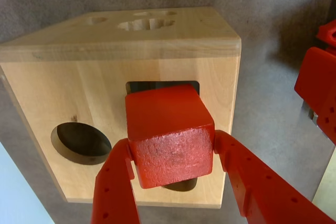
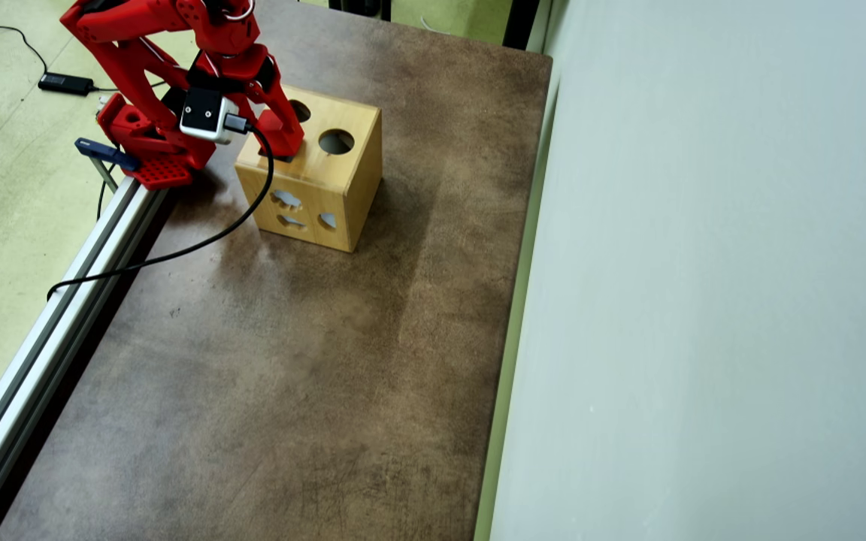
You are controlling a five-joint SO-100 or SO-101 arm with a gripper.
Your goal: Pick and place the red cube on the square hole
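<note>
In the wrist view my gripper (image 1: pixel 172 145) is shut on the red cube (image 1: pixel 168 124), one red finger (image 1: pixel 118 182) on each side. The cube hangs just over the top face of the wooden shape-sorter box (image 1: pixel 63 93). It covers most of the square hole (image 1: pixel 157 84), of which only a dark strip shows behind the cube's far edge. A round hole (image 1: pixel 81 142) lies to the left, and another opening shows under the cube. In the overhead view the gripper (image 2: pixel 286 146) is down on the box top (image 2: pixel 328 169); the cube is hidden there.
The arm's red base (image 2: pixel 147 143) stands left of the box, by an aluminium rail (image 2: pixel 65 300) along the table's left edge. A black cable (image 2: pixel 200 240) trails over the brown tabletop. A pale panel (image 2: pixel 704 300) borders the right side. The box's side faces carry more shaped holes (image 2: pixel 286 199).
</note>
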